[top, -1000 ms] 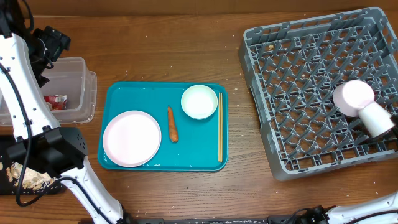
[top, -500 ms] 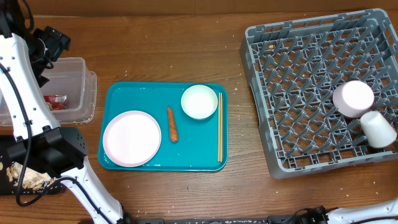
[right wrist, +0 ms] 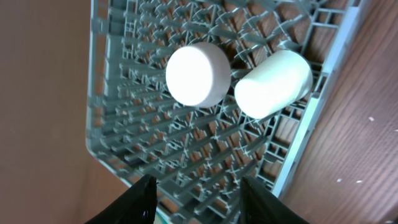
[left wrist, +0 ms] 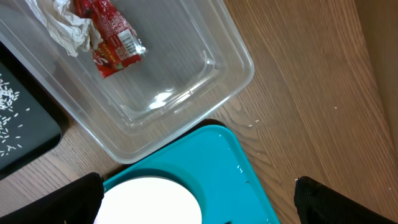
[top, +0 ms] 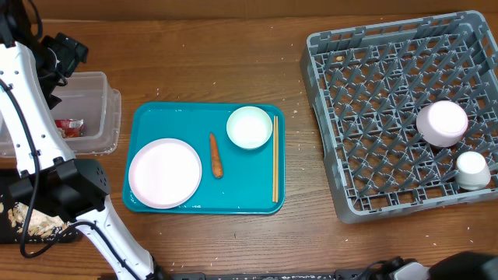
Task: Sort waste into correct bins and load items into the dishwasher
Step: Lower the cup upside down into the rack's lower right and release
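Where the small white cup [top: 472,169] rests tilted in the grey dish rack [top: 325,155], near its right rim, it lies just beside an upturned white bowl [top: 442,123]. The right gripper [right wrist: 198,202] hangs above, jaws spread, empty. The left gripper [left wrist: 199,205], likewise parted and empty, overlooks the clear tub [left wrist: 205,56].

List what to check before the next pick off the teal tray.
1. Right fingers empty: ok, open over the rack.
2. Left fingers empty: ok, open above the tub and the teal tray.
3. Cup in rack: ok, beside the upturned bowl, nothing gripping it.
4. Wrapper and tissue in tub: ok.
5. Carrot binned: not ok, on the teal tray.
6. Plate, second bowl, chopsticks loaded: not ok, all on the teal tray.
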